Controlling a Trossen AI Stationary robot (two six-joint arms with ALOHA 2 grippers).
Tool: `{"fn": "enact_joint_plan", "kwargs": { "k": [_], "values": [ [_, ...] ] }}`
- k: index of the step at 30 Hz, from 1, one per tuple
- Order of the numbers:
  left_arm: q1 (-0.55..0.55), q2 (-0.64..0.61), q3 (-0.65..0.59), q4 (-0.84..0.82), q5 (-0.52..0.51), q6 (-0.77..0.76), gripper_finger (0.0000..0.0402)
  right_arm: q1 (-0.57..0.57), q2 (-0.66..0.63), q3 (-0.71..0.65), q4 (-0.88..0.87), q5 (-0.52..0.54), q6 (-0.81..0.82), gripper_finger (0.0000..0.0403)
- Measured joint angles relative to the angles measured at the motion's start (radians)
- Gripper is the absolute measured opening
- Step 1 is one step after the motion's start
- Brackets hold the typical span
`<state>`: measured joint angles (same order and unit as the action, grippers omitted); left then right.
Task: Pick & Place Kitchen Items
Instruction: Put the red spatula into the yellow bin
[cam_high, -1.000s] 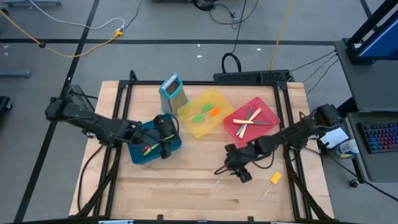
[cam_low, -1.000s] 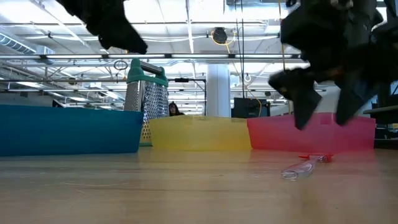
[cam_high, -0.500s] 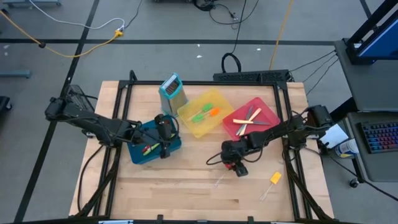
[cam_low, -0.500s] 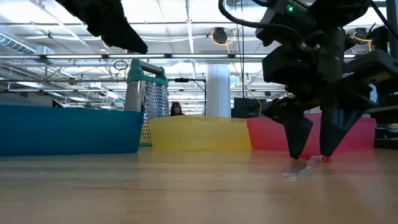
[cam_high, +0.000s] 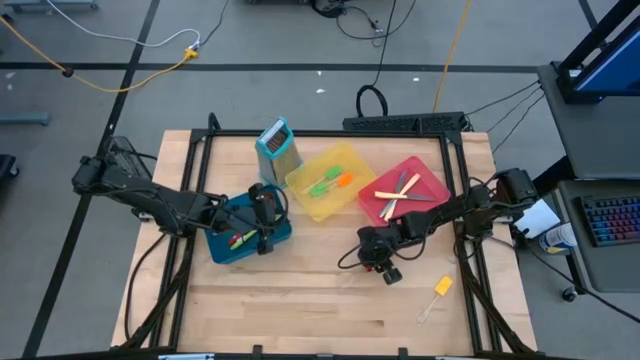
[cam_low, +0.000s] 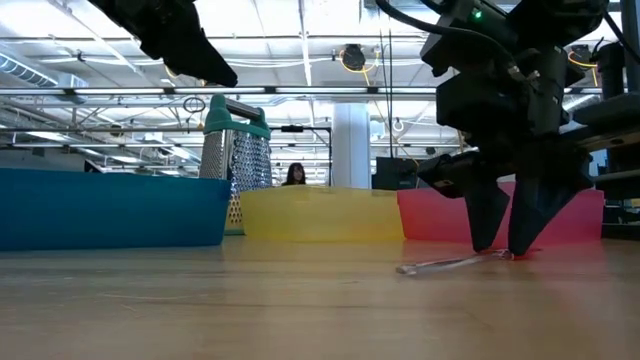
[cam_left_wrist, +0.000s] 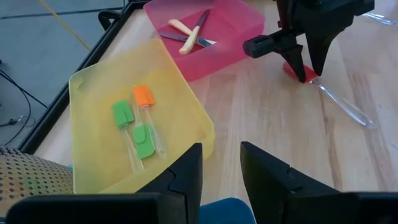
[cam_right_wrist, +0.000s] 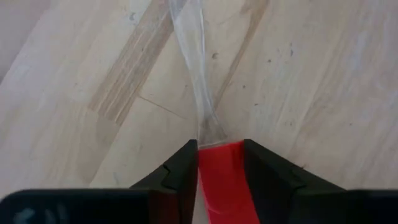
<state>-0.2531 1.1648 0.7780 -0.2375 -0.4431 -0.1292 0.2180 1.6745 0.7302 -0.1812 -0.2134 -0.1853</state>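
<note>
From my station I see the right gripper (cam_low: 505, 250) now down at the table, where a second ago it hung above the wood with its fingers spread wide. Its fingers (cam_right_wrist: 180, 171) have since drawn in and now press both sides of the red head of a clear-handled mini spatula (cam_right_wrist: 221, 174). In the high view the arm has shifted toward the table's middle and then very slightly back. The spatula's clear handle (cam_low: 440, 264), formerly lying short and foreshortened near the red bin in the low view, now extends leftward along the wood, its far tip resting on the table.
</note>
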Motion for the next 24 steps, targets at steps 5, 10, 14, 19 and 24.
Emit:
{"fn": "enact_joint_plan", "kwargs": {
  "k": [5,10,14,19,24],
  "values": [
    [0.0,0.0,0.0,-0.007,-0.001,-0.011,0.0113,0.001,0.001,-0.048,0.033,-0.003,0.072,0.0087],
    [-0.009,0.0,0.0,-0.006,-0.001,-0.016,0.0113,0.013,0.001,-0.063,0.059,0.004,0.126,0.0061],
    [-0.02,0.0,0.0,-0.006,-0.001,-0.018,0.0113,0.026,0.001,-0.064,0.102,0.011,0.189,0.0052],
    [-0.024,0.0,0.0,-0.005,-0.001,-0.03,0.0113,0.033,-0.014,-0.064,0.106,0.015,0.213,0.0087],
    [-0.024,0.0,0.0,-0.004,-0.001,-0.051,0.0113,0.034,-0.092,-0.064,0.107,0.034,0.226,0.0146]
  ]
}}
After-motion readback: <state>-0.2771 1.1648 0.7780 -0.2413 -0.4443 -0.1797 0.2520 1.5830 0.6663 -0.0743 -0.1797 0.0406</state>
